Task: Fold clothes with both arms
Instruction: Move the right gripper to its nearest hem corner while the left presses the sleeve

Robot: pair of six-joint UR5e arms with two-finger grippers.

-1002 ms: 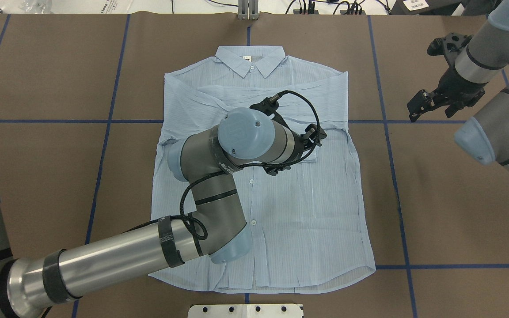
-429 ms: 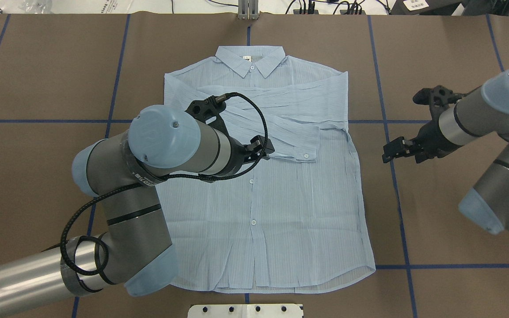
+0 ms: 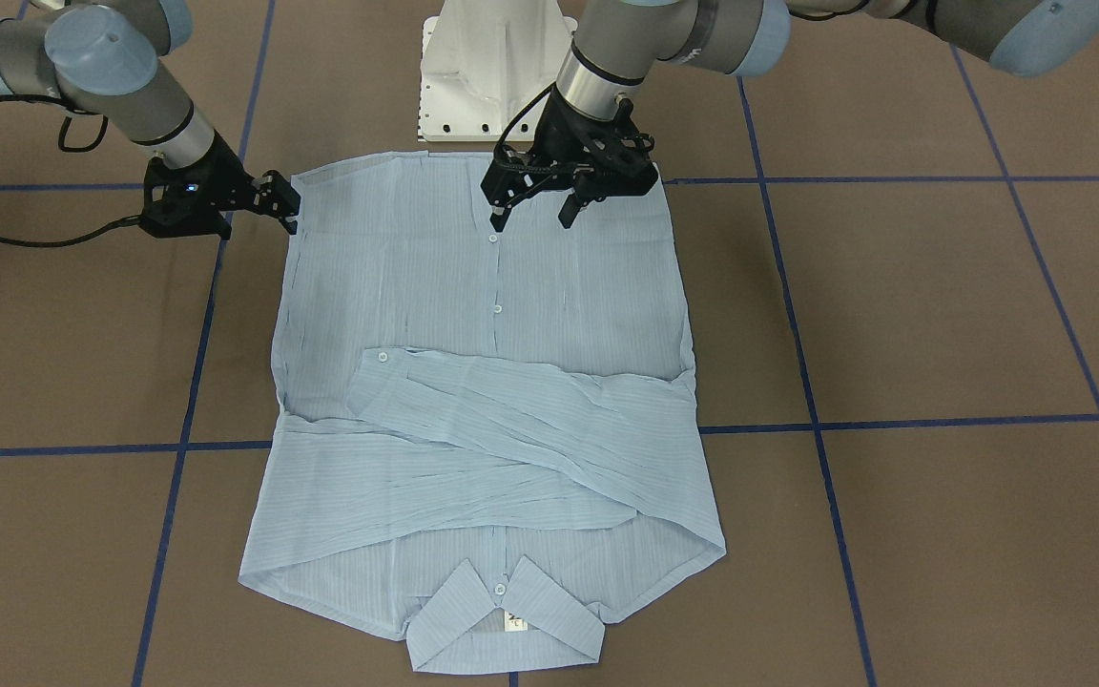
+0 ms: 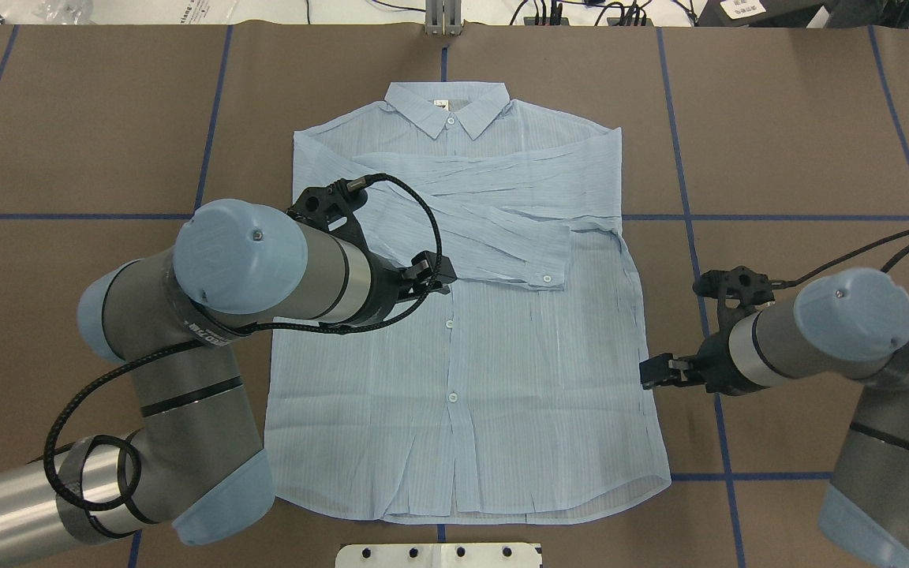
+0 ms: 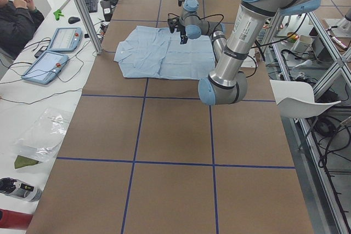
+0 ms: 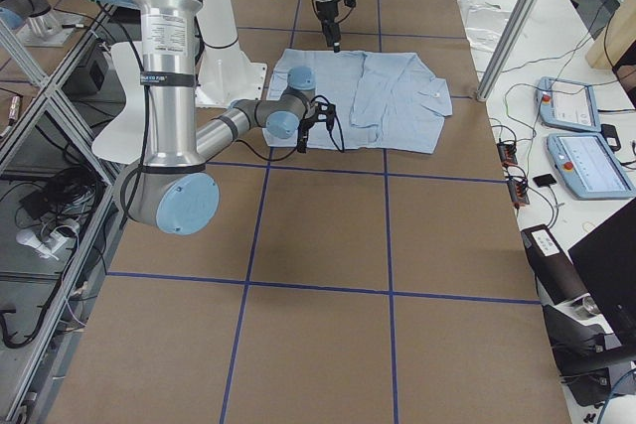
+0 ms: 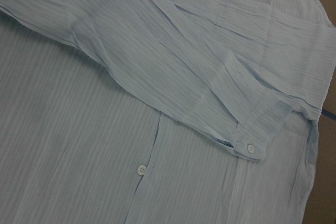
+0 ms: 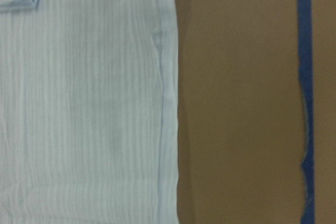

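thin light-blue striped shirt (image 4: 502, 379) on brown taped table (image 4: 802, 118); left black gripper (image 3: 530, 219) above, right black gripper (image 3: 286, 205) beside, both agape, empty.

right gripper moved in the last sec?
Yes. The right gripper came toward the robot across the horizontal tape line, ending at the shirt edge.

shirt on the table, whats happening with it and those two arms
The light-blue shirt lies flat, buttons up, both sleeves folded across the chest. The left pincer hangs open above the shirt's front, holding nothing. The right pincer is at the shirt's side edge; it grips no cloth.
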